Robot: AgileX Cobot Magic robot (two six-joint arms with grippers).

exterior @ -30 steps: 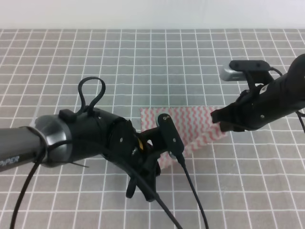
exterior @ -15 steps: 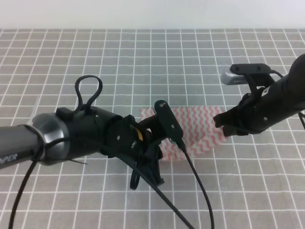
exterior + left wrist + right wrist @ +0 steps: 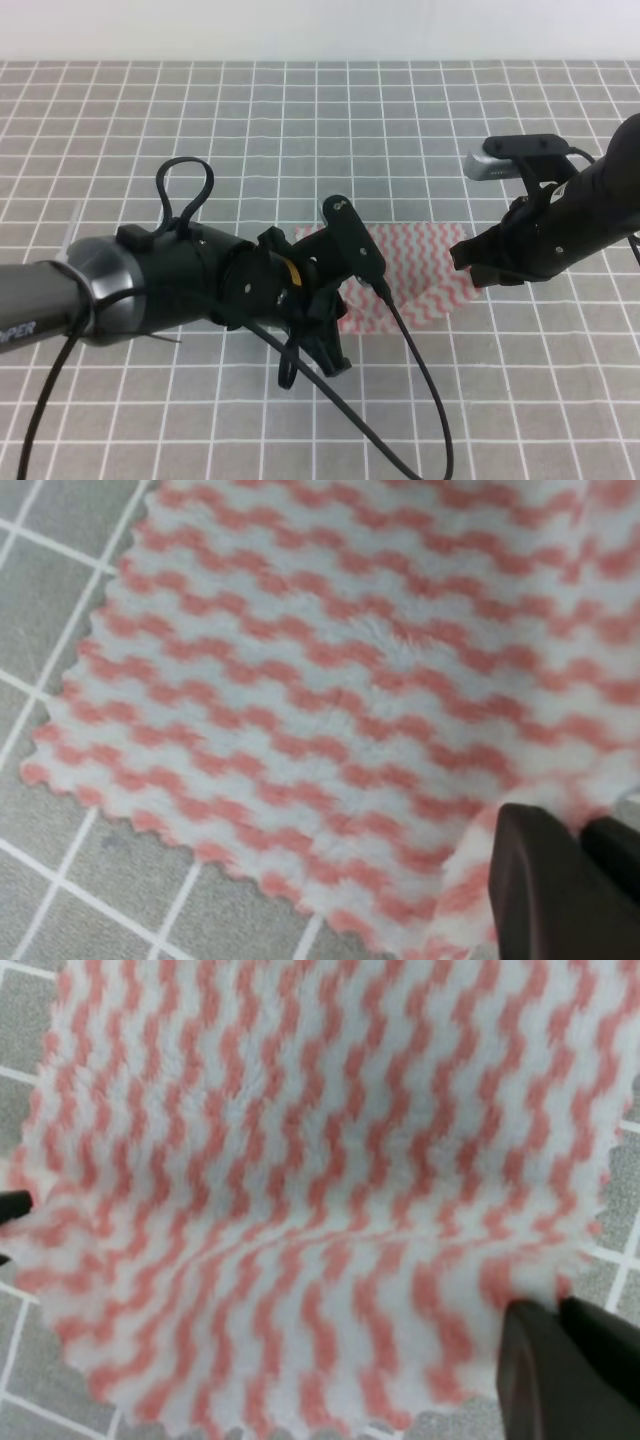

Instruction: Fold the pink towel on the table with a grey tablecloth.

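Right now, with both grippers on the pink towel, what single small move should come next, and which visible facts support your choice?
Probably carry both pinched corners on toward the far edge and lower them there. Both wrist views show dark fingertips clamped on the pink towel, whose near part curls up over the flat part. The left gripper and right gripper hold opposite corners, so the fold looks begun, not finished.

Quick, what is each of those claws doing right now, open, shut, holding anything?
Left gripper: shut on a corner of the pink towel.
Right gripper: shut on another corner of the towel.
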